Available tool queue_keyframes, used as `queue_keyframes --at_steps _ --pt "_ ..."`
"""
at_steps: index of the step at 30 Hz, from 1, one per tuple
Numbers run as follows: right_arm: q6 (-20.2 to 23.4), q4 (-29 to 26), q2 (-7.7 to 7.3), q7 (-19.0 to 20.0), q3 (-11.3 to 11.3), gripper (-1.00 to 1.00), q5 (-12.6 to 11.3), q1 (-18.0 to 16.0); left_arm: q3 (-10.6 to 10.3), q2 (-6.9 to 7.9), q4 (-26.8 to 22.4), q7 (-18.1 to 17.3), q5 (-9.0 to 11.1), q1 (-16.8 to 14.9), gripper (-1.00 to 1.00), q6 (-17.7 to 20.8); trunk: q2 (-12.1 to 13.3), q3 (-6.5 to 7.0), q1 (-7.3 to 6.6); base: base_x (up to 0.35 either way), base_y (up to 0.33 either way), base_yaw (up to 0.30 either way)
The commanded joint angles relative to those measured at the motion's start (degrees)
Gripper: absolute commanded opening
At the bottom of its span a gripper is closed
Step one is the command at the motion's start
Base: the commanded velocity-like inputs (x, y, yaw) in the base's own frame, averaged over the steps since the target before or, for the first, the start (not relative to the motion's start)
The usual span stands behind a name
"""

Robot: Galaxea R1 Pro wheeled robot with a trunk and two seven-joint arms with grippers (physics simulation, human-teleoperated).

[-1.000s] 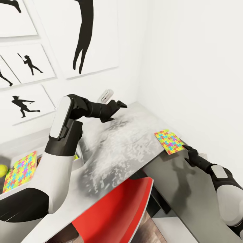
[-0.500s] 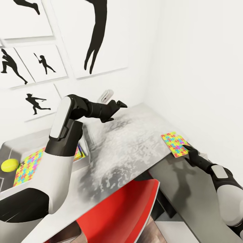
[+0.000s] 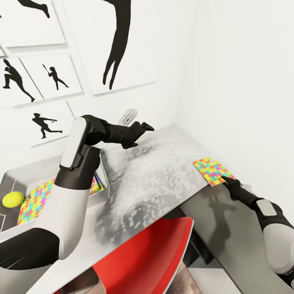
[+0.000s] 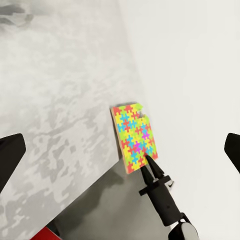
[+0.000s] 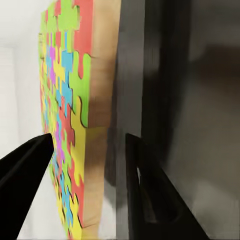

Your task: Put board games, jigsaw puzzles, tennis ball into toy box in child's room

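Compared with half a second back, hardly anything has shifted but the puzzle, which has moved and turned a little at the right claw (image 3: 227,181), while the second before that was mostly the camera swinging. From the head view, that jigsaw puzzle (image 3: 212,171) lies at three o'clock on the counter (image 3: 155,179), its corner overhanging the edge; the toy box (image 3: 12,179) at nine o'clock already holds the other puzzle (image 3: 34,198) and the tennis ball (image 3: 12,199), with a sliver of something colourful behind the left arm, so I judge the job well along with this puzzle left; whether every board game is in, I cannot tell. The left wrist view looks down past the wide-spread left claw (image 4: 122,152) at the puzzle (image 4: 135,138). The right wrist view shows parted fingers (image 5: 142,185) straddling the puzzle's edge (image 5: 75,120), not yet closed on it.
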Motion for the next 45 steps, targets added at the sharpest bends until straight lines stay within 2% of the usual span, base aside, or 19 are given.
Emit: queue_keyframes --at_steps 1,8,15,18,19,22,23,27,38,39,45 --pt "0.4 -0.1 0.02 1.0 -0.3 -1.0 0.1 0.0 0.0 -0.02 0.0 0.6 0.5 -0.1 1.0 0.2 -0.1 -0.07 0.02 0.0 0.0 0.0" --pt "0.1 -0.8 0.23 3.3 -0.1 -1.0 0.3 0.0 0.1 0.04 -0.1 0.5 0.4 0.1 1.0 0.2 -0.1 -0.07 0.02 0.0 0.0 0.0" --pt "0.3 -4.9 0.66 4.5 0.7 -1.0 0.5 0.6 0.2 0.2 -0.1 0.6 0.3 0.4 1.0 0.2 -0.1 -0.07 0.02 0.0 0.0 0.0" --pt "0.4 -6.1 0.73 4.9 5.6 -1.0 0.6 0.6 0.4 0.61 -0.2 0.9 0.2 1.0 1.0 0.2 -0.1 -0.07 0.02 0.0 0.0 0.0" --pt "0.4 -6.8 0.73 5.5 8.6 -1.0 0.5 0.6 0.6 0.73 -0.2 0.9 0.2 1.1 1.0 0.3 -0.1 -0.07 0.02 0.0 0.0 0.0" --pt "0.5 -8.8 0.64 6.8 14.1 -1.0 0.4 0.7 0.8 0.89 -0.2 0.8 0.2 1.4 1.0 0.3 -0.1 -0.07 0.02 0.0 0.0 0.0" --pt "0.5 -9.2 0.51 7.0 14.8 -1.0 0.4 0.7 0.9 0.91 -0.2 0.8 0.2 1.5 1.0 0.3 -0.1 -0.07 0.02 0.0 0.0 0.0" --pt "0.5 -9.8 0.45 7.2 15.9 -1.0 0.6 0.7 0.9 0.89 -0.2 0.9 0.1 1.5 1.0 0.3 -0.1 -0.07 0.02 0.0 0.0 0.0" --pt "0.5 -14.6 0.38 7.5 17.0 -1.0 0.7 0.9 0.8 0.77 -0.2 1.0 0.1 1.5 1.0 0.2 -0.1 -0.07 0.02 0.0 0.0 0.0" --pt "0.5 -16.0 0.34 7.5 17.7 -1.0 0.7 1.4 0.8 0.8 -0.2 1.0 0.0 1.5 1.0 0.2 -0.1 -0.07 0.02 0.0 0.0 0.0" --pt "0.5 -19.0 0.63 7.5 18.6 -1.0 0.7 2.9 0.7 0.84 -0.2 0.9 -0.1 1.5 1.0 0.2 -0.1 -0.07 0.02 0.0 0.0 0.0"
